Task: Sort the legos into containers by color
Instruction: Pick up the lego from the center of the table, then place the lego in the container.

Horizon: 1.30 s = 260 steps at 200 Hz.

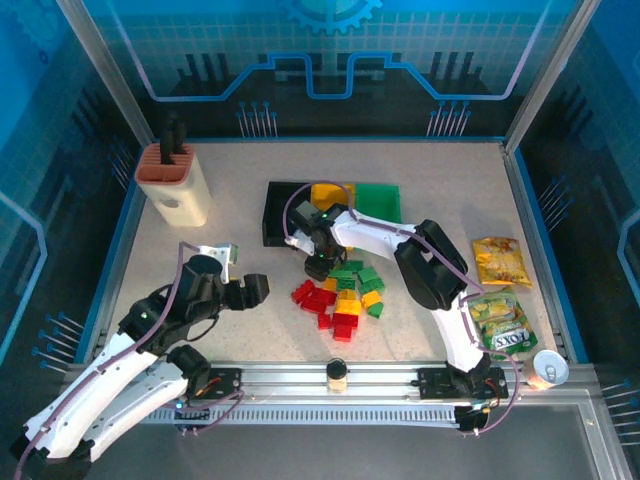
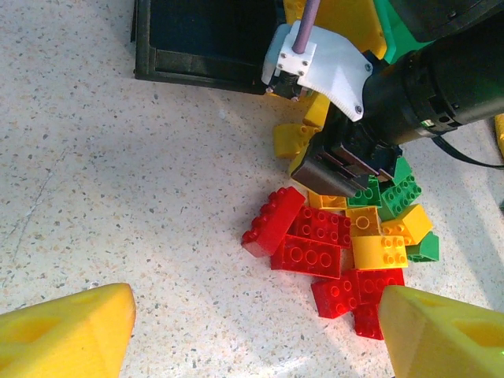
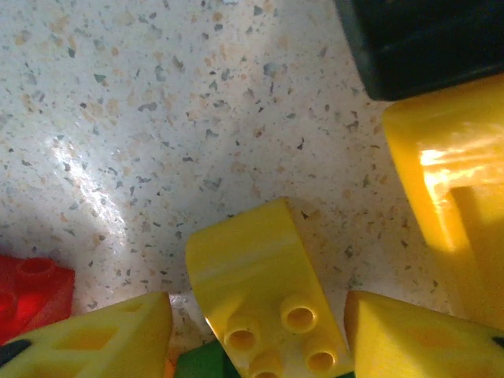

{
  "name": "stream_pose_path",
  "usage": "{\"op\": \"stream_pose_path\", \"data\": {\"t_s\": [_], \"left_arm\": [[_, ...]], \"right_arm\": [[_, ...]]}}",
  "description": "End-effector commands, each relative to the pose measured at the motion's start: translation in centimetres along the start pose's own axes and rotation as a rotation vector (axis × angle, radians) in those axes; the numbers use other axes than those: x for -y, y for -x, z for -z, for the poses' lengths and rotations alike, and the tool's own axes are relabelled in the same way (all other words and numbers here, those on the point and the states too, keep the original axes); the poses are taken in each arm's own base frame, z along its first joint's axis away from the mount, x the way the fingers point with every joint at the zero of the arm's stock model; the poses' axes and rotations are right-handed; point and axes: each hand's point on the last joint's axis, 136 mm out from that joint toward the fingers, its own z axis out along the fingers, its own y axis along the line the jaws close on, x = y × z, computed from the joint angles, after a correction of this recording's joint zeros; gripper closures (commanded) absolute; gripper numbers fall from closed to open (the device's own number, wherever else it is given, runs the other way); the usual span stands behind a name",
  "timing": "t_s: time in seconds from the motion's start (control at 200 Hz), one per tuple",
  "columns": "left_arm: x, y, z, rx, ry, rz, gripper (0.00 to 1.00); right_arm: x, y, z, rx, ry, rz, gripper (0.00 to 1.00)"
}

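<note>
At the far edge of the pile [image 1: 345, 292] | right end effector [image 3: 260, 331] straddles yellow brick [image 3: 252, 268], not yet pinched | left end effector [image 2: 252, 331] wide, empty (idle) | next: pinch, lift to yellow bin [image 1: 330, 191]

**Bystanders on the speckled table [image 1: 262, 342]**

Far left, standing upright: a beige knife block [image 1: 182, 192] with a reddish top, black handles [image 1: 176, 135] poking out of it. Along the right edge, lying flat: a yellow snack bag [image 1: 500, 262] and, just nearer, a green snack bag [image 1: 498, 322] (print too small to read). At the near right corner, beside the green bag: a can [image 1: 549, 370], top up. Midway along the near rail: a small round object [image 1: 338, 374] with a dark top, too small to identify. All around, blue-tinted enclosure walls [image 1: 60, 150].
</note>
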Motion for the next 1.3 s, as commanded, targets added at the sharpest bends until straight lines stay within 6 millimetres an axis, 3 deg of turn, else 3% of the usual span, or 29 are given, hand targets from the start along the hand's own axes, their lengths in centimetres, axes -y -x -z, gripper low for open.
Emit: {"op": "stream_pose_path", "data": {"t_s": [0.0,0.235,0.435,0.57,0.685,0.805,0.946,1.116,1.296], "left_arm": [[-0.2,0.0,0.4,0.007,0.008,0.005,0.18],[-0.1,0.1,0.6,0.013,0.006,0.003,0.19],[0.0,0.3,0.9,0.016,0.004,-0.001,0.2],[0.0,0.2,0.9,0.01,0.003,-0.004,0.21],[0.2,0.0,0.6,-0.004,0.001,-0.009,0.22],[0.6,-0.3,0.3,-0.03,-0.009,-0.019,0.22],[1.0,-0.8,-0.4,-0.064,-0.007,-0.034,0.23],[1.3,-1.9,-1.6,-0.116,0.003,-0.042,0.23],[1.5,-2.9,-2.6,-0.152,0.01,-0.042,0.23]], "right_arm": [[-0.9,0.2,-0.6,-0.013,0.01,0.02,0.51],[-1.8,1.2,1.4,0.034,-0.01,0.045,0.7],[-1.4,3.4,7.6,0.201,-0.047,0.032,0.73],[0.9,4.6,12.2,0.333,-0.11,-0.018,0.73],[4.7,4.6,14.2,0.398,-0.158,-0.134,0.72],[8.6,3.7,13.6,0.382,-0.121,-0.304,0.71],[10.9,3.4,11.3,0.363,-0.05,-0.424,0.71],[12.4,3.7,9.0,0.341,-0.024,-0.49,0.71],[12.5,4.5,8.5,0.345,-0.02,-0.492,0.66]]}}
